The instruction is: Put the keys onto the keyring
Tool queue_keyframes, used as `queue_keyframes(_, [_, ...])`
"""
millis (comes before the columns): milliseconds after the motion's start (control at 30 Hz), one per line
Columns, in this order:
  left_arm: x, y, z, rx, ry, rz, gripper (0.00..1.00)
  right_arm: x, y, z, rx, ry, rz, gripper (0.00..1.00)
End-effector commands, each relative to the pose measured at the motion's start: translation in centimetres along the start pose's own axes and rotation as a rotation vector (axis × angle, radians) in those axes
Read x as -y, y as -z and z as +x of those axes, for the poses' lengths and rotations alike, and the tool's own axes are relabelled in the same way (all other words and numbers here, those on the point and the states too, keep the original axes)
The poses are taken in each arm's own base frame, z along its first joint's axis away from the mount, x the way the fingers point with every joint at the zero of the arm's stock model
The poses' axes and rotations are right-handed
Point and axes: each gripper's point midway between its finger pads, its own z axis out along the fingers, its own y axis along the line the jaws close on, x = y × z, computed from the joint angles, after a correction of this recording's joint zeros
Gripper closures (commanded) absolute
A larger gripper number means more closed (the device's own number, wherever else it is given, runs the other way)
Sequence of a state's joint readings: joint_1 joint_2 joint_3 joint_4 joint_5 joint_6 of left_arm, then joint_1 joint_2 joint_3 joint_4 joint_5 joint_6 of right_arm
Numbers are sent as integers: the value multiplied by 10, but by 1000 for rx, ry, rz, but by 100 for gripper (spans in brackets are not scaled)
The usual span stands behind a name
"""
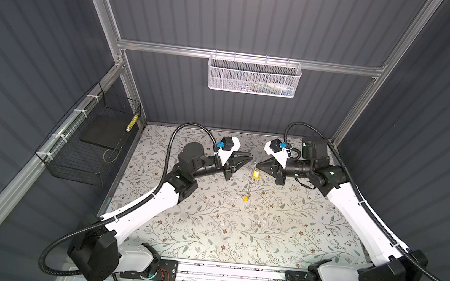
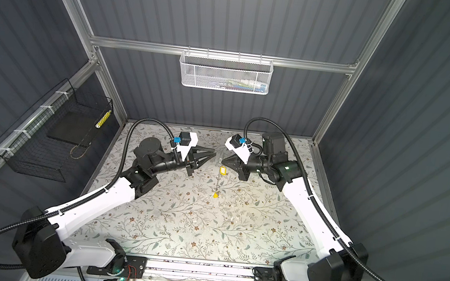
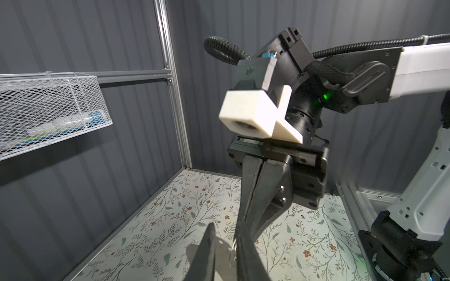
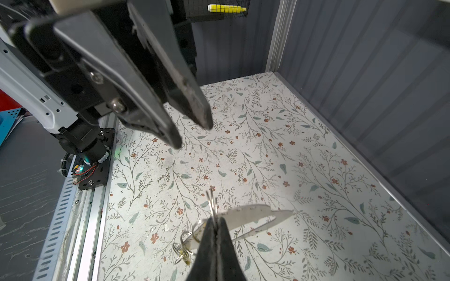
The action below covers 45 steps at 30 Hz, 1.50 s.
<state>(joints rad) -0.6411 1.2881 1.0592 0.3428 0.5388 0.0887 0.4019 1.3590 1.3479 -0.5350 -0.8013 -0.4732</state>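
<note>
Right wrist view: right gripper point(image 4: 215, 227) clamped on ring point(image 4: 213, 209), key blade point(image 4: 253, 214) beside. Top view adds two yellow tags point(image 1: 256, 174). Left gripper point(image 4: 193, 133) narrowly parted, empty.

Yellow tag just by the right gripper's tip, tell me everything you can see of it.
The yellow tag is small, oblong and plastic-looking, with a paler panel in its middle. It seems to hang just under the right gripper, which is shut on thin wire rings. A thin silvery strand runs from there down past it to a second yellow tag.
</note>
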Motion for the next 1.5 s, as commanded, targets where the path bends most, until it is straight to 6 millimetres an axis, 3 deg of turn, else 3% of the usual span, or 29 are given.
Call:
queue_keyframes(0, [-6, 12, 38, -263, -22, -75, 82, -7, 2, 7, -73, -26, -33, 100])
queue_keyframes(133, [-16, 19, 40, -354, -114, -202, 82, -4, 0, 11, -128, -41, -47, 100])
queue_keyframes(367, [-6, 13, 49, -480, -283, -266, 83, 2, -5, 17, -199, -63, -66, 100])
queue_keyframes(500, [2, 12, 41, -476, -310, -211, 81, 4, -10, 21, -213, -69, -74, 100])
queue_keyframes(900, [25, -5, 47, -518, -274, -23, 76, -5, -10, 15, -161, -27, -96, 100])
queue_keyframes(967, [26, -7, 55, -544, -261, -5, 76, -7, -9, 14, -155, -19, -97, 100])
queue_keyframes(1000, [24, -10, 44, -527, -267, -11, 76, -7, -9, 14, -151, -18, -97, 100])
queue_keyframes(1467, [22, -19, 51, -558, -258, 7, 77, -14, -5, 9, -127, 2, -107, 100])
